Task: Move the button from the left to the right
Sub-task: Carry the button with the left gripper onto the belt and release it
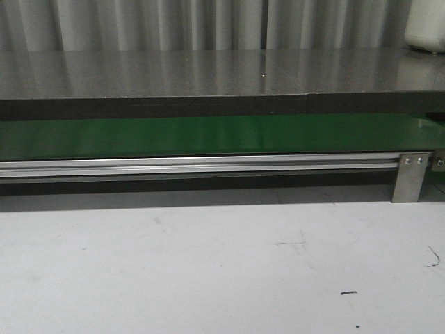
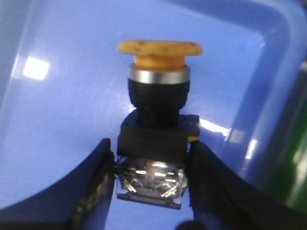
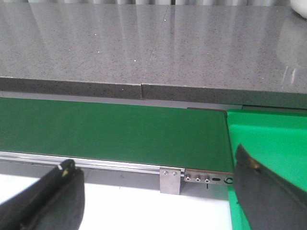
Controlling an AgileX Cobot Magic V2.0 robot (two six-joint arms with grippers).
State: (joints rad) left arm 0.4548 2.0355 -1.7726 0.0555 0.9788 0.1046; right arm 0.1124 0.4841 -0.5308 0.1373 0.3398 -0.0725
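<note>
Gripping the button (image 2: 156,120) body, left end effector (image 2: 151,184), cap pointing away from fingers, right end effector (image 3: 158,191) open.

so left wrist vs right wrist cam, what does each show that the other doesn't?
Left wrist only: the button, orange cap up, its black body clamped between the left gripper fingers, over a blue tray.

Right wrist only: the grey counter, aluminium rail with its bracket, a bright green tray, and the right gripper open and empty.

Both: likely the green belt, just a blurred green sliver at the left wrist view's edge.
</note>
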